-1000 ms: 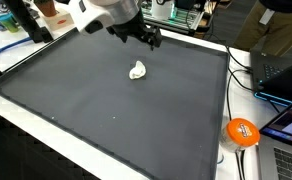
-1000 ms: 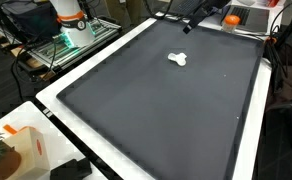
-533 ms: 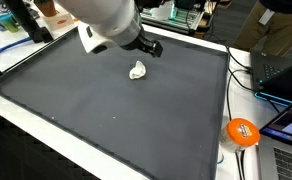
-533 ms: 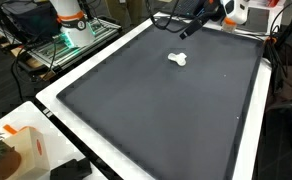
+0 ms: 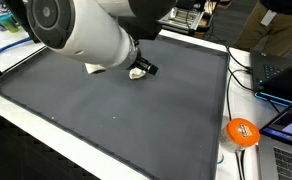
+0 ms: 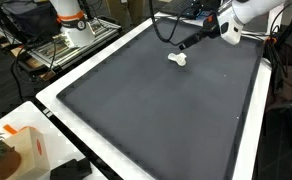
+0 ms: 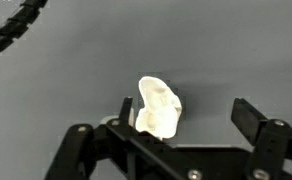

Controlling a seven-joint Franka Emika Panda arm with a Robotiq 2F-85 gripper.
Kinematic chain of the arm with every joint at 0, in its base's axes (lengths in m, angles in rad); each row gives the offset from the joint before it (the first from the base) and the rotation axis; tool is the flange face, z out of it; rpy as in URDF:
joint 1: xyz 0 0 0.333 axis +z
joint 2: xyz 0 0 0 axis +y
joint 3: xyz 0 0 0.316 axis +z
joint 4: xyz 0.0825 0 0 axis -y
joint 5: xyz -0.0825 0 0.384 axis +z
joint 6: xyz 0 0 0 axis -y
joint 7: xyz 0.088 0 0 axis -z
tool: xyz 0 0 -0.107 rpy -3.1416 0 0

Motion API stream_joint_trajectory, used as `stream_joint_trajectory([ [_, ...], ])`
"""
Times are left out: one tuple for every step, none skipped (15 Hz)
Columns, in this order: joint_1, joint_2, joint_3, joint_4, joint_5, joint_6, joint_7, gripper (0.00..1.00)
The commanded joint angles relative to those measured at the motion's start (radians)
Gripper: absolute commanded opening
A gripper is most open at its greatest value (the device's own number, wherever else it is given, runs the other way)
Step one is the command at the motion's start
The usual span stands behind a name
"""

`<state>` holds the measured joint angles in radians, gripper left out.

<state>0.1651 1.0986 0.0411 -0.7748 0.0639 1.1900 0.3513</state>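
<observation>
In an exterior view the gripper (image 6: 189, 42) hovers just beside the white wad (image 6: 178, 58) on the dark tabletop (image 6: 136, 110). Wrist view: jaws gaping, empty. The wad (image 7: 158, 108) looks light, soft, crushable, so pinch gently across its middle.

The robot's arm (image 5: 86, 30) is a bulky glossy white shell with a round grey joint cap (image 5: 50, 12) at ten o'clock, ending in a black gripper (image 7: 183, 110) with angular fingers (image 7: 251, 115) and, at eleven o'clock in the wrist view, a ribbed black cable (image 7: 16, 30).
</observation>
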Motion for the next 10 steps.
stream_joint_trajectory([
  [0.000, 0.010, 0.000, 0.009, -0.001, 0.000, 0.001, 1.00],
  [0.001, 0.011, 0.000, 0.009, -0.001, 0.000, 0.000, 1.00],
  [0.001, 0.010, 0.000, 0.009, -0.001, 0.000, 0.000, 1.00],
  [0.001, 0.008, 0.000, 0.009, -0.001, 0.000, 0.000, 1.00],
  [0.000, 0.017, 0.003, 0.017, 0.005, 0.008, 0.007, 1.00],
  [0.001, 0.022, 0.003, 0.021, 0.008, 0.008, 0.013, 1.00],
  [0.002, 0.025, 0.002, 0.025, 0.008, 0.012, 0.018, 1.00],
  [0.005, 0.030, -0.002, 0.028, 0.003, 0.015, 0.026, 1.00],
  [0.008, 0.035, -0.006, 0.031, -0.002, 0.012, 0.033, 1.00],
  [0.008, 0.035, -0.007, 0.030, -0.005, 0.006, 0.034, 1.00],
])
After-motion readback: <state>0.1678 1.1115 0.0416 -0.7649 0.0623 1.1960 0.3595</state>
